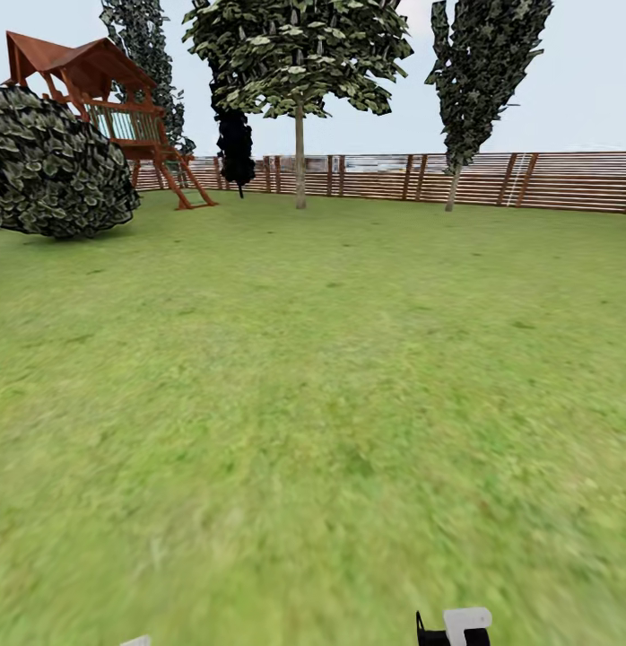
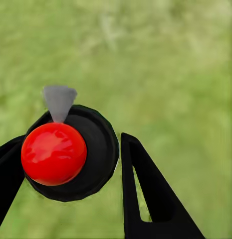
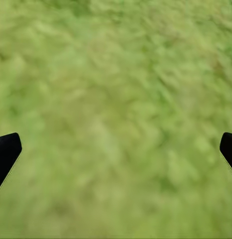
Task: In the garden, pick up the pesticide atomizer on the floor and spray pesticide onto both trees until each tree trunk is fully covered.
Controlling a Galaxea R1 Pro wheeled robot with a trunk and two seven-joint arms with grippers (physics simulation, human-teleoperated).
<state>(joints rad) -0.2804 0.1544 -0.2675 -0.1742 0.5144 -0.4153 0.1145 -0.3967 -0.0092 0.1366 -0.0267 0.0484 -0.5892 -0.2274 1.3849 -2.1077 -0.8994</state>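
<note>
Green lawn [image 1: 313,404] runs to a slatted wooden fence [image 1: 528,179]; a pale-trunked tree [image 1: 299,152] stands far ahead beside a wooden playhouse [image 1: 98,99].

Between the left tool's [image 2: 71,164] narrowed fingers sits the pesticide atomizer [image 2: 71,154], gripped around its body; probably light, rigid, slippery plastic.

Wide-spread fingers [image 3: 6,152] of the right tool hang over grass.

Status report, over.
Left gripper straddling pesticide atomizer, grip unconfirmed. Right gripper open over grass. Tree trunk far ahead, nothing seen blocking.
</note>
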